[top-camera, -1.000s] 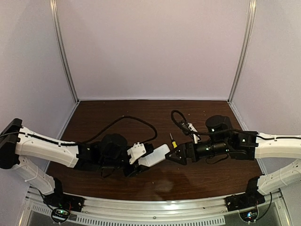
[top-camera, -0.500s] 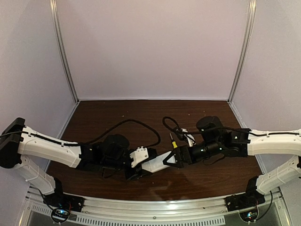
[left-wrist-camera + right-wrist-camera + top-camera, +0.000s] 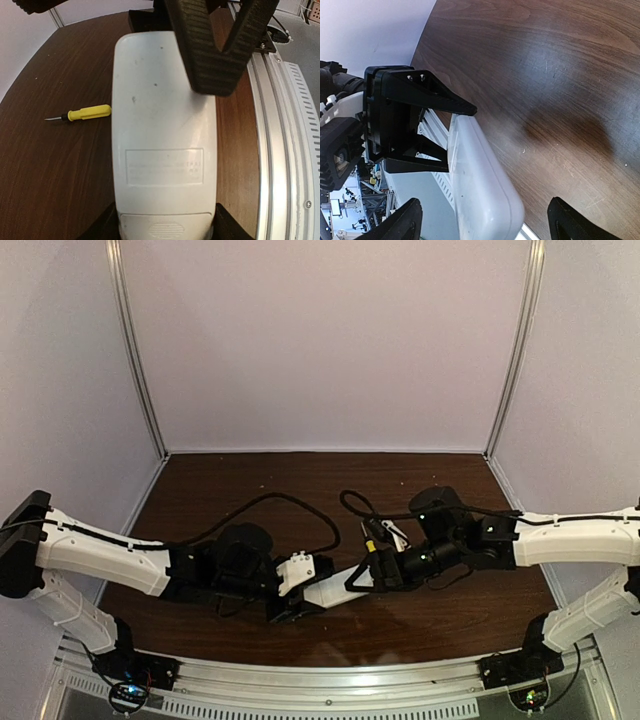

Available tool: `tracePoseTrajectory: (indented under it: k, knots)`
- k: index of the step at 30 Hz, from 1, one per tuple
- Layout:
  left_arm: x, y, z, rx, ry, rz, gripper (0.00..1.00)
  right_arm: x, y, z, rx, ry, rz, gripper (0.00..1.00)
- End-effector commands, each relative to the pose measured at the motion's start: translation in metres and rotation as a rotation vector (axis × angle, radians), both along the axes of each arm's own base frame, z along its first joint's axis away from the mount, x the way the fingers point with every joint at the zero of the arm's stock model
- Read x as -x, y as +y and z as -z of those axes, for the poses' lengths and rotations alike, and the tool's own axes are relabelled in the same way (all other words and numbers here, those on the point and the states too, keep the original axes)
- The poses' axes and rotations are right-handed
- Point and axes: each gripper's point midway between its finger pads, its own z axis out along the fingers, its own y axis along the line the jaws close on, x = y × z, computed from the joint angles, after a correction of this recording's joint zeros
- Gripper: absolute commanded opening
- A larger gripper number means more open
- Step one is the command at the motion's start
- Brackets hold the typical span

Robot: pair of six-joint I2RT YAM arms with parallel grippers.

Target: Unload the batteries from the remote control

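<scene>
White plastic fills the left wrist view — the remote control (image 3: 162,130) is held off the dark wooden counter (image 3: 545,60), between the two arms and close to the counter's near edge. The left end effector (image 3: 164,229) is closed on the remote's near end, with a black finger (image 3: 102,227) pressed against each long edge. That end of the remote has a seam across the body and a small patch of fine ridges just below it. Further along the face is a faint embossed rectangle of text, too small to read.

The right end effector (image 3: 362,578) stands at the remote's far end with its jaws spread wide, gripping nothing. In the right wrist view, the rounded end of the remote sits between the two fingers with a gap on either side. In the left wrist view, one ribbed finger (image 3: 207,50) lies across the remote's upper face; whether it touches the plastic I cannot tell.

A yellow-handled screwdriver (image 3: 85,113) lies flat on the counter beside the remote and apart from it — its thin tip points away from the remote. A metal rail (image 3: 280,150) runs along the counter's near edge.
</scene>
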Motion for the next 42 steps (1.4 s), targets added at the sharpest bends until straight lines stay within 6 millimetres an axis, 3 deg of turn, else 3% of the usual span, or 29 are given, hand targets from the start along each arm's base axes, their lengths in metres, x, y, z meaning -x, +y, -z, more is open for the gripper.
tracePoseTrajectory:
  k: [1,13,30,42]
  knots:
    - [-0.001,-0.007,-0.018,0.071,-0.039,0.023,0.0,-0.002,0.011,-0.015,-0.063,0.044,0.002,0.85]
    - [0.001,-0.008,-0.012,0.052,-0.038,0.045,0.0,-0.004,0.017,-0.004,-0.055,0.119,0.022,0.72]
    - [0.001,-0.008,-0.009,0.038,-0.043,0.043,0.0,-0.013,0.02,-0.008,-0.114,0.175,0.049,0.5]
    - [-0.002,-0.008,-0.005,0.023,-0.045,0.031,0.0,-0.005,0.02,-0.004,-0.135,0.206,0.02,0.44]
